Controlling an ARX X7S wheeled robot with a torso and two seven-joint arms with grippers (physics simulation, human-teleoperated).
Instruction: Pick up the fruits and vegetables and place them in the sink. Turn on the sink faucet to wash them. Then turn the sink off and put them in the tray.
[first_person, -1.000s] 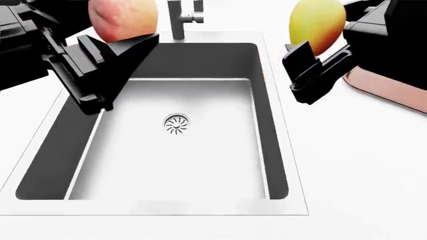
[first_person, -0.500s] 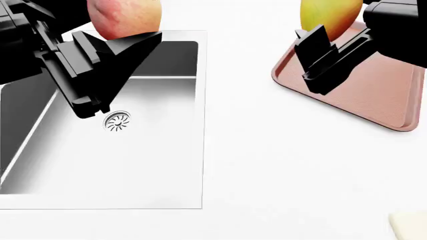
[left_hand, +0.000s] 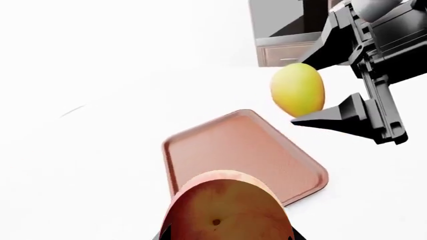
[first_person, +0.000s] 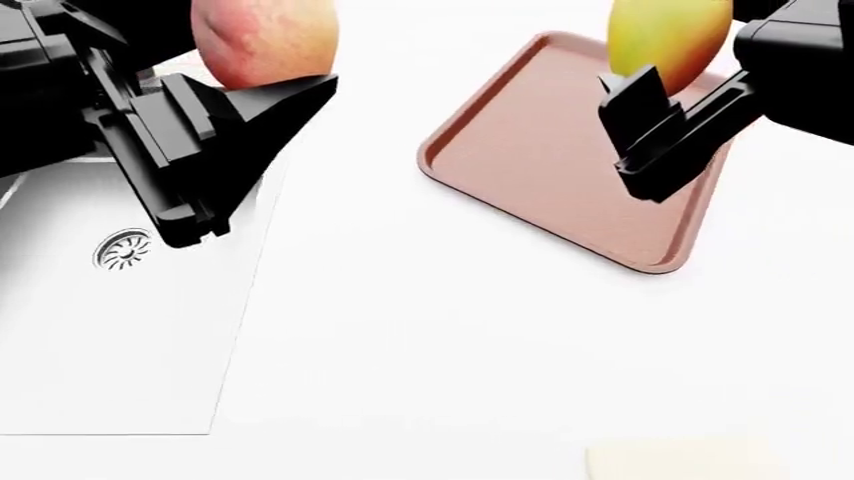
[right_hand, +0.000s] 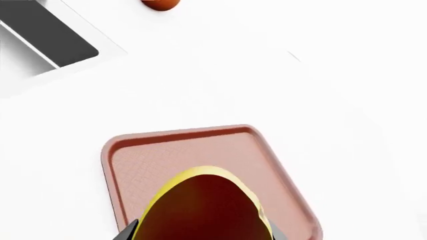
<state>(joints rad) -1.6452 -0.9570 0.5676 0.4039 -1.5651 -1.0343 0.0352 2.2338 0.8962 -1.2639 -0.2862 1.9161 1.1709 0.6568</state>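
Observation:
A pinkish-red apple-like fruit (first_person: 260, 38) is held in my left gripper (first_person: 267, 75), which is shut on it above the counter just right of the sink (first_person: 80, 340). It fills the near part of the left wrist view as the apple (left_hand: 227, 210). My right gripper (first_person: 667, 62) is shut on the yellow-green mango-like fruit (first_person: 667, 30) and hangs over the far right part of the reddish-brown tray (first_person: 534, 150). Nothing lies on the tray (right_hand: 193, 147), and the mango (right_hand: 200, 210) hovers above it. The sink faucet is out of view.
The sink's round drain (first_person: 123, 250) shows at the left edge. A pale cream bar (first_person: 681, 460) lies on the white counter at the near right. A dark cabinet (left_hand: 287, 35) stands beyond the counter in the left wrist view.
The head view has swung right: the sink slid to the left edge, the faucet left the picture and the tray came to the middle. Both grippers still hold their fruit.

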